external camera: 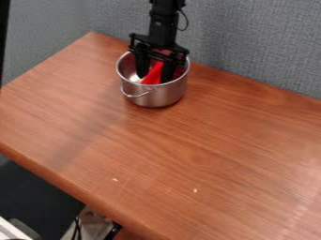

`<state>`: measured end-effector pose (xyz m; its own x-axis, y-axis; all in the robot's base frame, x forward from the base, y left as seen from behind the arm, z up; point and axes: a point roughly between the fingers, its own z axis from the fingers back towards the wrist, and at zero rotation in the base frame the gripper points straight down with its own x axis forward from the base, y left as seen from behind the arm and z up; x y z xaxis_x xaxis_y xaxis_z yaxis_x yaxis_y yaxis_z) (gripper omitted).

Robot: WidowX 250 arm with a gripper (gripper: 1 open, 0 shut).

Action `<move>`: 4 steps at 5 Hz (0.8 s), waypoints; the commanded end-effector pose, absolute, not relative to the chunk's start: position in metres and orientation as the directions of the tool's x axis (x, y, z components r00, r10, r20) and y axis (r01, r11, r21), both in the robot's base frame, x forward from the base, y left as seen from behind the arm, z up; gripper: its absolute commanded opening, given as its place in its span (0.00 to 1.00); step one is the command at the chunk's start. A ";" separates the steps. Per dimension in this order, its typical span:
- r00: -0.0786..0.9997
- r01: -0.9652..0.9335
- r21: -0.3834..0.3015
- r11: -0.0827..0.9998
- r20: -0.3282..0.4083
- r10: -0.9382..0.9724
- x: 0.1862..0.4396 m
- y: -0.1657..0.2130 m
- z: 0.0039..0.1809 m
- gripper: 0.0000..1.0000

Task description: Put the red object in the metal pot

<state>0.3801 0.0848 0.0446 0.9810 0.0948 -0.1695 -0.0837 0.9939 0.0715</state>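
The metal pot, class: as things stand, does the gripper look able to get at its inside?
Probably yes. The gripper already hangs over the open mouth of the metal pot, fingers dipping inside around the red object. No lid covers it, and nothing else stands on the wooden table nearby to block it.

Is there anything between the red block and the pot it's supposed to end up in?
Nothing visible does. The red object is already inside the metal pot, leaning against its inner wall, and the gripper is lowered into the pot's mouth around it.
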 end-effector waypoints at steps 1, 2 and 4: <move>0.992 -0.104 0.077 0.992 -0.067 0.109 0.382 0.092 0.086 0.00; 0.993 -0.100 0.067 0.993 -0.063 0.104 0.380 0.091 0.090 0.00; 0.994 -0.094 0.051 0.994 -0.055 0.097 0.377 0.090 0.096 0.00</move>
